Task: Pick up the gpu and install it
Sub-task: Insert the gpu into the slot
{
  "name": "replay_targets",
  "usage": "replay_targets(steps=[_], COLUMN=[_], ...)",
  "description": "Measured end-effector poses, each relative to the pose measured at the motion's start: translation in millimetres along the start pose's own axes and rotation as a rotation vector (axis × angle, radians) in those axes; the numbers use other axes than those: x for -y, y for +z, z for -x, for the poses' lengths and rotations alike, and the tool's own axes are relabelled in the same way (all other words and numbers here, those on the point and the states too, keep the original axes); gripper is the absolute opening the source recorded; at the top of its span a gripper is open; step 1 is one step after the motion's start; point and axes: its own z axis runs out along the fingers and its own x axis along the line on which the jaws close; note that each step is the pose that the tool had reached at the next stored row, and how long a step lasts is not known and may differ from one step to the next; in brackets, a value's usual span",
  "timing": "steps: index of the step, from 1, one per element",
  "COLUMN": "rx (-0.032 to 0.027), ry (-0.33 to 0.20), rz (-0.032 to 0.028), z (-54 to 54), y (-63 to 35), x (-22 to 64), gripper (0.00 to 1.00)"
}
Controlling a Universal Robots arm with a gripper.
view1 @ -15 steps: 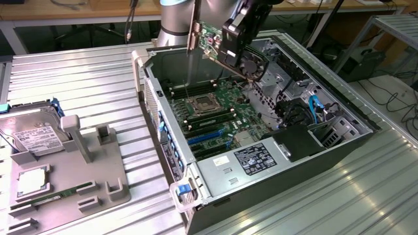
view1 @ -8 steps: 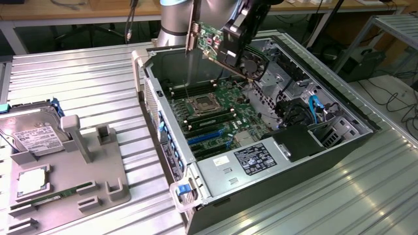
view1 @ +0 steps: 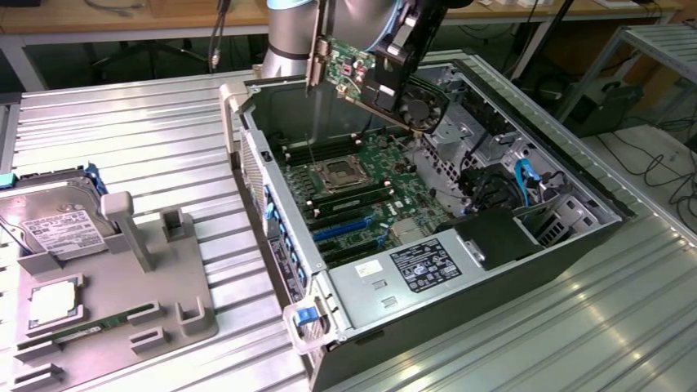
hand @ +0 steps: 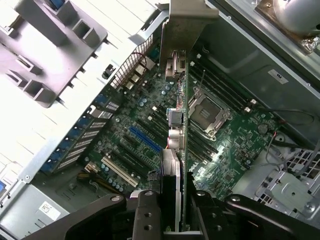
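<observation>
gpu (view1: 346,59) | held in gripper (view1: 384,86) jaws | tilted above open case (view1: 253,163) | middle hidden behind gripper

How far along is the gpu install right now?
Done: the gpu is lifted, clamped in the gripper. In hand: it hangs tilted above the open computer case, over the motherboard. Left: seating it; the blue slots hold no card.
</observation>
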Motion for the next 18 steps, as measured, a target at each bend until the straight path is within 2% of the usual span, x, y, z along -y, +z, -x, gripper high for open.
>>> replay_targets(steps=[18], rx=[-0.0062], ry=[-0.14], rz=[0.0107], z=[-0.3], y=[0.0], x=[0.3], gripper=[0.28])
